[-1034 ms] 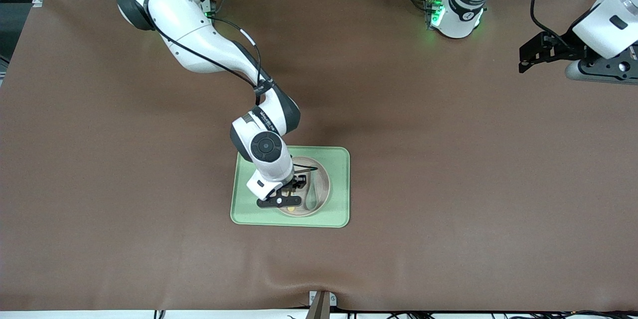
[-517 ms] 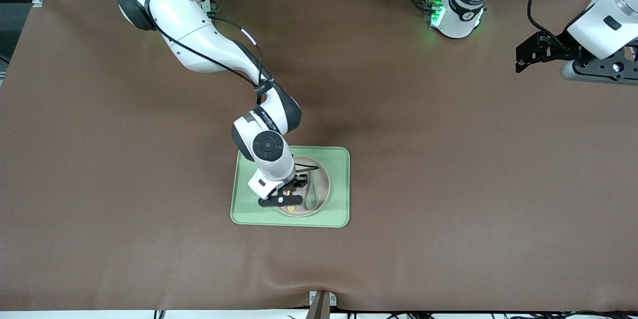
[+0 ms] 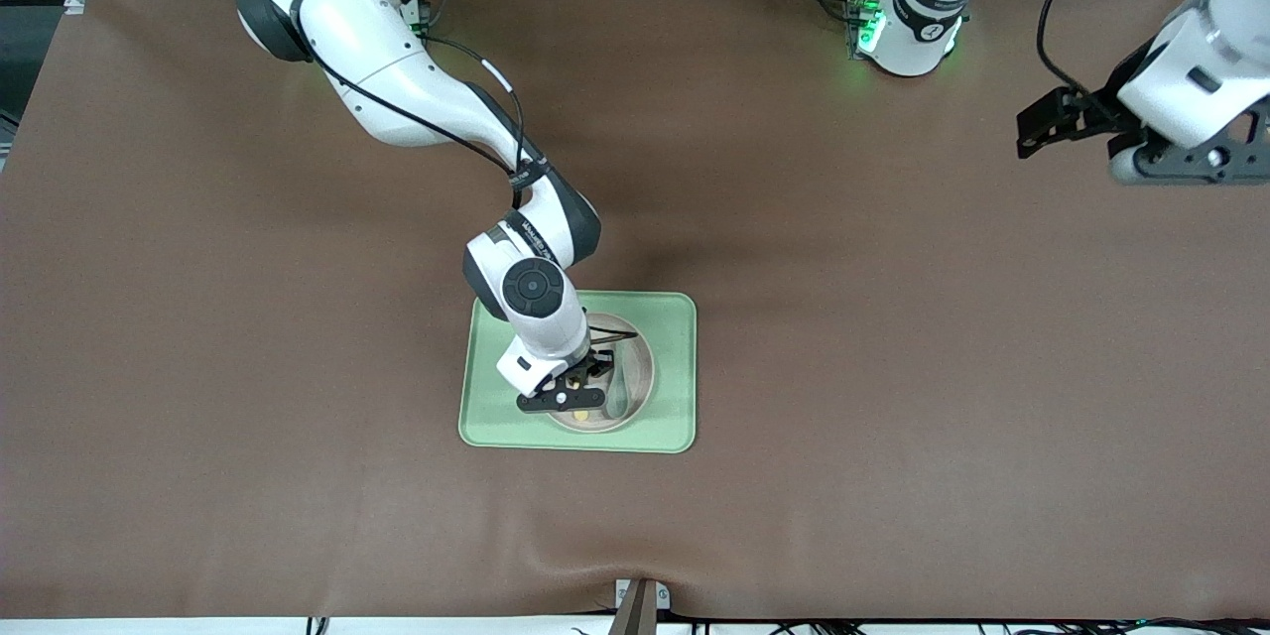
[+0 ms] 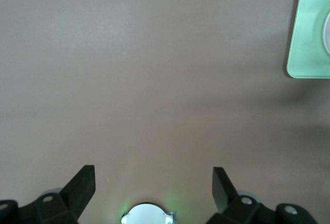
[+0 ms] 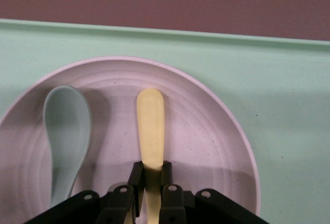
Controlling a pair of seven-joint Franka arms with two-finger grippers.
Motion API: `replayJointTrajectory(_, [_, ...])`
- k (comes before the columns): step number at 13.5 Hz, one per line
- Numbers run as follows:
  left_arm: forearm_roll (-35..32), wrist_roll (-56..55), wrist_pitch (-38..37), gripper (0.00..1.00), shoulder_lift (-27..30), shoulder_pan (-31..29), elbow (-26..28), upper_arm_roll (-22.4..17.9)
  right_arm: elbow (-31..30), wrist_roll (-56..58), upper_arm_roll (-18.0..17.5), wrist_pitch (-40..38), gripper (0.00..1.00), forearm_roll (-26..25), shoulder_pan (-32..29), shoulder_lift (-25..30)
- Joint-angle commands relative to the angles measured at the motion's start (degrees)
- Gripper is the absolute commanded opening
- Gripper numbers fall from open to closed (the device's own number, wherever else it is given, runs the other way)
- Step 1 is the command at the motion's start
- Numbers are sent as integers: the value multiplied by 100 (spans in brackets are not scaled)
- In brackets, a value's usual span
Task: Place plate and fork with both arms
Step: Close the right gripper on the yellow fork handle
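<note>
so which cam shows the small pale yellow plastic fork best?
Right wrist view: the pale yellow plastic fork lies on the speckled plate, right gripper shut on it. Front view shows a yellow sliver; left wrist view, none.

- one tray (image 3: pixel 675 387), pale green
- one plate (image 5: pixel 216 131) on the tray
- one fork (image 5: pixel 150 126) on the plate
- one spoon (image 5: pixel 66 131) beside the fork, on the plate
- two robot arms

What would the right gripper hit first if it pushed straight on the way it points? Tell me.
The right gripper points down at the plate on the green tray, its fingers shut on the fork. Straight on, the fork and fingertips would likely meet the plate's surface first, though how close they already are is unclear.
</note>
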State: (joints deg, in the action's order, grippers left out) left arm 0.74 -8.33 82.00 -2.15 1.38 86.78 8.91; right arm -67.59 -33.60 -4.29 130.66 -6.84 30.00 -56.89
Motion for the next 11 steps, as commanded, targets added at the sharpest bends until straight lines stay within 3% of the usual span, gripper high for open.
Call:
replayJointTrajectory(1, [-30, -161, 176, 100, -22, -67, -56, 242, -35, -147, 42, 12, 0, -107, 14, 46])
replayJointTrajectory(4, [-39, -161, 317, 100, -84, -85, -4, 242, 0, -129, 25, -102, 0, -81, -3, 169])
replayJointTrajectory(8, [-48, -178, 290, 100, -31, -138, -65, 190, 386, -112, -46, -909, 0, -37, -74, 257])
replayJointTrajectory(11, [-39, -169, 343, 100, -49, -199, -65, 190, 344, 220, -46, -990, 0, 94, -415, 486])
